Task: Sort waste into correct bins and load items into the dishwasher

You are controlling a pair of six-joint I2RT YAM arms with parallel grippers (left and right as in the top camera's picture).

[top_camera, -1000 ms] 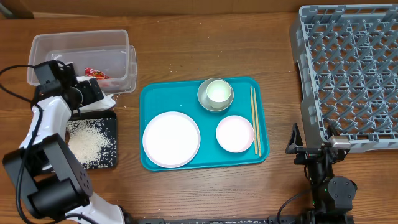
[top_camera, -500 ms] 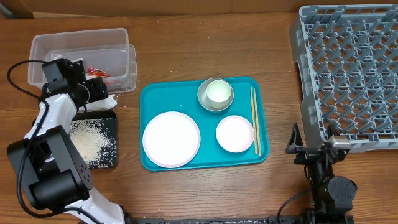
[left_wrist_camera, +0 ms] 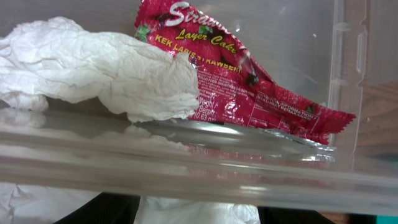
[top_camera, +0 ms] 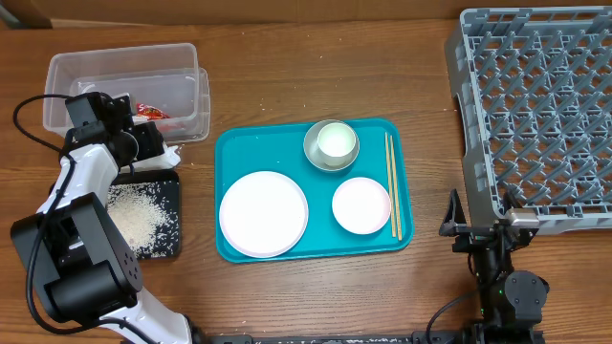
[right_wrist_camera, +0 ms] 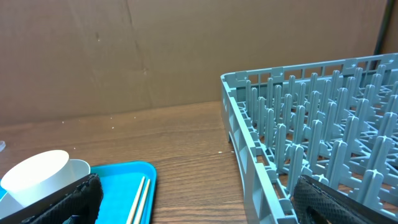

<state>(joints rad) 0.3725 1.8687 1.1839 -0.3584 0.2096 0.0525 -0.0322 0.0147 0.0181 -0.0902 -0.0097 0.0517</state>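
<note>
A wooden desk point(top_camera: 316, 67) is seen from overhead. A teal tray point(top_camera: 319, 191) is laid flat near the middle of it, closer to the front edge than to the back edge, with its long sides parallel to those edges. A piece of brown cardboard point(top_camera: 24, 11) is seen at the back left corner. In the right wrist view, a brown cardboard wall point(right_wrist_camera: 155, 50) is shown standing along the desk's far edge.

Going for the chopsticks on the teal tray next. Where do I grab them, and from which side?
I'd take the chopsticks near their far end, from straight above, closing across both. They lie flat and parallel along the right rim of the tray, and the small dish crowds their near half.
</note>
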